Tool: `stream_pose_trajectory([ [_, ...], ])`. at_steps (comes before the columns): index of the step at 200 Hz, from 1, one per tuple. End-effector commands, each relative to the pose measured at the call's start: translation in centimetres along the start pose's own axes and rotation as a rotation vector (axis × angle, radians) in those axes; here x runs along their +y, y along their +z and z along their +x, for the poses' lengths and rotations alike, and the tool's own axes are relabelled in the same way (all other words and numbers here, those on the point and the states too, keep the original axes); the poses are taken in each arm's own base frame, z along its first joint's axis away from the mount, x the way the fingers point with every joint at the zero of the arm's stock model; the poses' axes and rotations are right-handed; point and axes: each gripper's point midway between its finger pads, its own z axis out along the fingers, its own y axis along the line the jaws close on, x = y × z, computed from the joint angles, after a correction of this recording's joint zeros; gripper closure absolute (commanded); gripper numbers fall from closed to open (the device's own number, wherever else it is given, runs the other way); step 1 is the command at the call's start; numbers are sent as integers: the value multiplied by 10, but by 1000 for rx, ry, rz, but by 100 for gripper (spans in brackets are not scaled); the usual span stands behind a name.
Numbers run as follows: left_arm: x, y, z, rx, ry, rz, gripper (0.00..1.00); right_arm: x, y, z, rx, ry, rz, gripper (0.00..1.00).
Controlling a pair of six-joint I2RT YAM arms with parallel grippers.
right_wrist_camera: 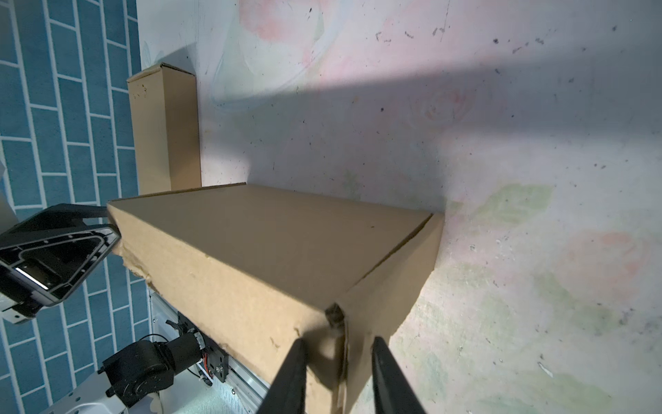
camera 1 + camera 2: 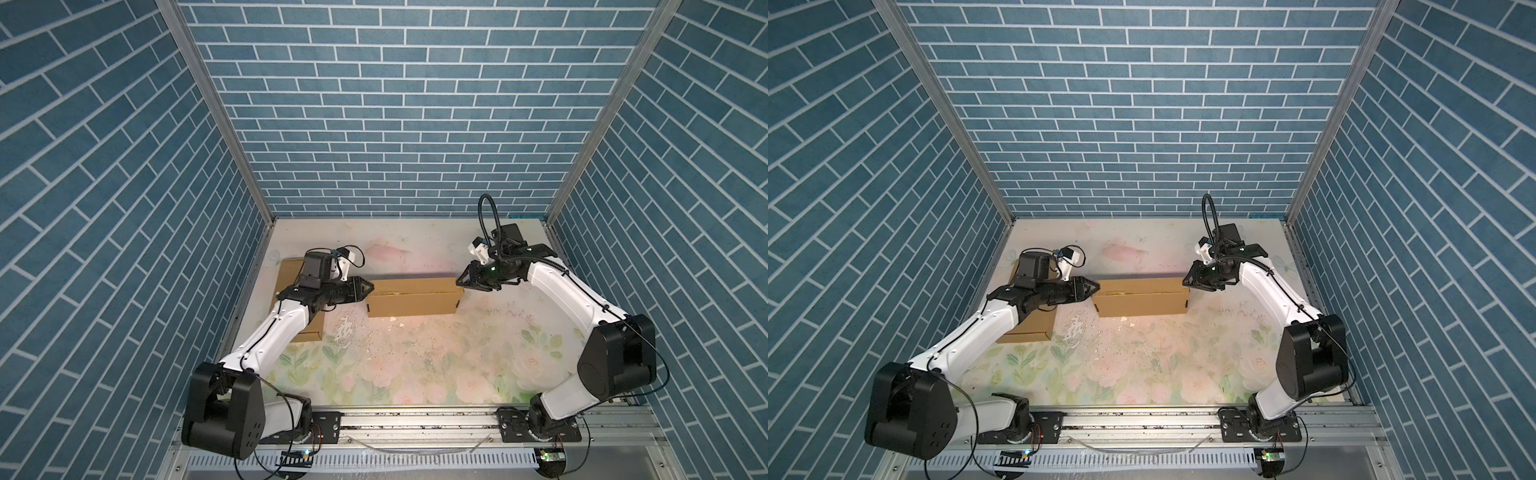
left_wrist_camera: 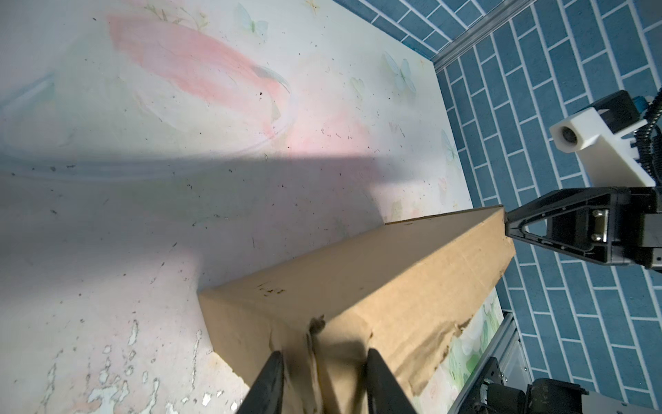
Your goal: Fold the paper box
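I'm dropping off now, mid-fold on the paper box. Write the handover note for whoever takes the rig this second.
Left gripper: jaws partly open, straddling the left end of the box; no clear grip.
Right gripper: jaws partly open, straddling the box's right end corner; no clear grip.
Box: mid-table, lying crosswise between the grippers. A second box lies at the left, partly under the left arm.
Done: box is formed, top folded down.
Left: top seam looks slightly gapped near the left end; the end flaps are hidden by the jaws, so check them, press shut, then back off.
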Motion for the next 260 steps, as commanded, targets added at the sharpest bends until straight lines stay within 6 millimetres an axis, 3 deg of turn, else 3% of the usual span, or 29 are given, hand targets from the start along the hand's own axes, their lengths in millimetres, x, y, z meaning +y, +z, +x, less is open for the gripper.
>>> stream_pose_trajectory([
  [1,12,-3,33,93,-62,-56,57,-8,7,32,73,25,33,66],
  [70,3,-18,42,71,-67,-39,46,4,1,66,89,15,-2,47],
  [122,1,-16,58,93,-62,-45,43,6,6,80,86,36,-37,40],
  [173,7,-13,78,114,-88,-51,39,3,7,102,147,47,-45,34],
  [196,7,-13,83,116,-86,-56,37,-8,5,108,148,40,9,31],
  [260,28,13,91,145,-79,-124,35,-34,46,98,140,149,56,31],
])
